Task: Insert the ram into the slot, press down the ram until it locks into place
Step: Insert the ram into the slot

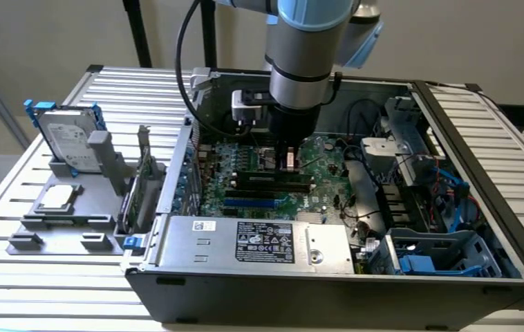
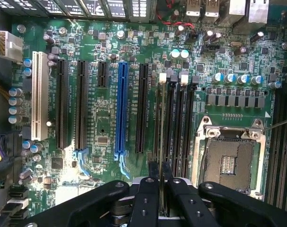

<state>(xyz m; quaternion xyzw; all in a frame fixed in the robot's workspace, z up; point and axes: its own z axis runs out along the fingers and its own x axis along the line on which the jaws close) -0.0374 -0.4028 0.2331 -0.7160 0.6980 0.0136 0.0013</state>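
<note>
My gripper [image 2: 160, 177] reaches down inside the open computer case [image 1: 483, 159] and is shut on the ram [image 2: 161, 137]. The ram appears edge-on as a thin pale strip between the black fingers [image 2: 150, 194]. It stands lengthwise in line with the slot [image 2: 157, 124], the black memory socket of the parallel row [image 2: 181, 127] that lies nearest the blue slot. White end clips [image 2: 163, 78] mark the sockets' far ends. In the exterior view the gripper [image 1: 289, 162] hangs just over the sockets [image 1: 272, 181]. I cannot tell whether the ram touches the slot.
A bright blue slot [image 2: 121, 109] and black expansion slots lie beside the sockets, and the metal-framed CPU socket [image 2: 228, 161] is on their other side. The power supply [image 1: 253, 238], cables [image 1: 372, 200] and a blue drive cage [image 1: 437, 252] crowd the case. A hard drive [image 1: 66, 138] stands outside.
</note>
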